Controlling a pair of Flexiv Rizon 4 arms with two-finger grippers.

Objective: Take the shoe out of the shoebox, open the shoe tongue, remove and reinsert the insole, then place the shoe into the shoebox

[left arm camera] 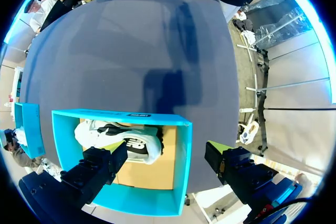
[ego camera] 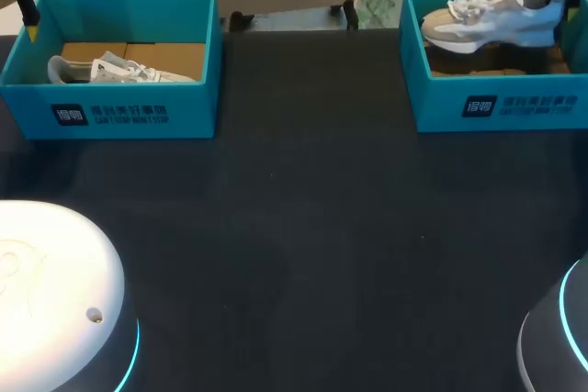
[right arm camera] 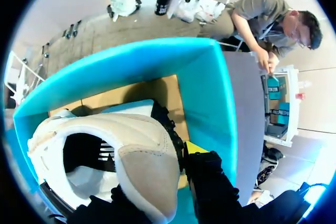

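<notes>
Pinched between the fingers of the right gripper [right arm camera: 126, 174], the pale shoe [right arm camera: 123, 140] hangs over its teal shoebox [right arm camera: 205, 77], while the left gripper [left arm camera: 167, 153] stands wide open, holding nothing, above the other shoebox [left arm camera: 121, 118], a second shoe [left arm camera: 123, 140] lying ahead of its fingers.

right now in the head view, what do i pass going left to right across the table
left shoebox holding the left shoe → bare table → right shoebox holding the right shoe
</notes>
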